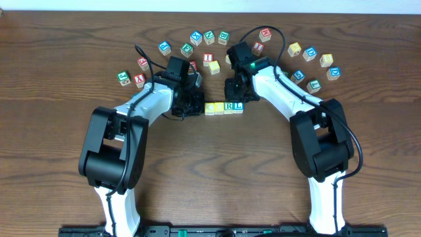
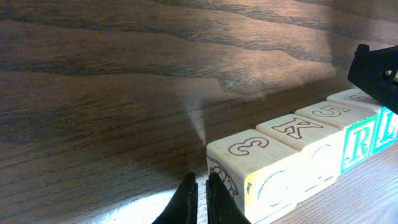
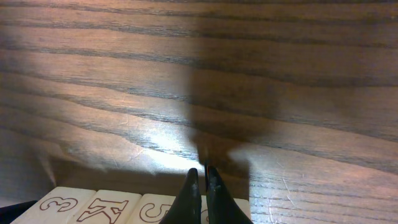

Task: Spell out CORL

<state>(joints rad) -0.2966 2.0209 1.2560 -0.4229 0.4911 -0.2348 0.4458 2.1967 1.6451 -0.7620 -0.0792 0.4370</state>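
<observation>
Four wooden cubes stand touching in a row at mid-table and read CORL from the front: the yellow C cube [image 1: 210, 108] [image 2: 273, 180], the yellow O cube [image 1: 219, 107] [image 2: 317, 165], the green R cube [image 1: 229, 106] [image 2: 357, 143] and the blue L cube [image 1: 238, 105] [image 2: 387, 130]. Their back sides show red outlines of 3 [image 3: 59, 204], K [image 3: 109, 208] and 5 [image 3: 155, 211]. My left gripper [image 1: 197, 107] [image 2: 200, 186] is shut and empty, low on the table right beside the C cube's left end. My right gripper [image 1: 231, 94] [image 3: 202, 180] is shut and empty, just behind and over the R and L end.
Several loose letter cubes lie in an arc behind the arms: a left group [image 1: 123, 78], blue and green ones [image 1: 195, 37], a red-lettered one [image 1: 208, 58], a yellow one [image 1: 214, 67], and a right group [image 1: 294, 49]. The right gripper's black body [image 2: 376, 68] shows in the left wrist view.
</observation>
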